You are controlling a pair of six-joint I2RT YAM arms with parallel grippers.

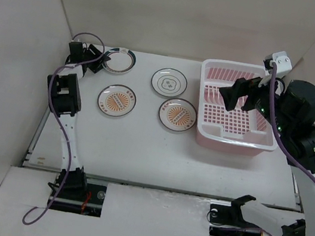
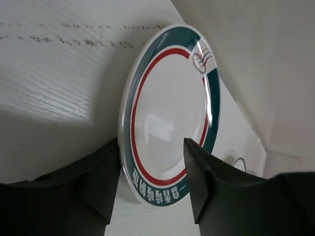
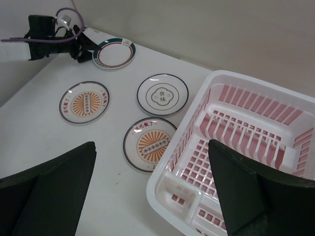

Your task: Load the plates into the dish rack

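White table [image 1: 140, 151] spreads out from my two bases, walled in by pale panels. Nearest to me lie the two orange sunburst plates, flat and apart from each other: the left orange plate [image 1: 117, 100] out in the open, the right orange plate [image 1: 178, 115] just beside the near left corner of the pink dish rack [image 1: 235, 144]. Beyond them sits the white plate [image 1: 169, 83], also flat, near the rack's left wall. None of the plates is in the rack.

My right gripper [image 1: 234, 94] hangs above the rack with its jaws spread wide and nothing between them.

Farthest off, in the back left corner, my left gripper [image 2: 151, 147] is down at the teal-rimmed plate [image 2: 167, 113]. Its jaws are about half closed, one finger on each side of the plate's near rim. I cannot tell whether they actually pinch it.
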